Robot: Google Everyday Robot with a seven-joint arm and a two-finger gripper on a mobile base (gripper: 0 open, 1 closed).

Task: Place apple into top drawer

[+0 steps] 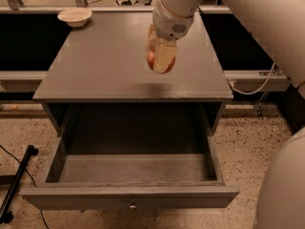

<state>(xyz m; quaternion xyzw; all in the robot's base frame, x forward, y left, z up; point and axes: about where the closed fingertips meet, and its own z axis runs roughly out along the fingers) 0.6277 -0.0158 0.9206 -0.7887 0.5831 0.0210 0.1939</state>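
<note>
My gripper [160, 57] hangs over the front middle of the grey cabinet top [105, 61], shut on the red apple [170, 64]. The apple is held between the pale fingers [164, 55], lifted above the surface and mostly hidden by them. It casts a shadow on the top near the front edge. The top drawer [129, 195] is pulled out wide open below, its inside showing nothing in it, with a small metal knob [132, 205] on the front panel.
A pale shallow bowl [75, 16] sits at the back left corner of the cabinet top. My white arm fills the upper right and right edge. A black stand leg [19, 182] lies on the speckled floor at left.
</note>
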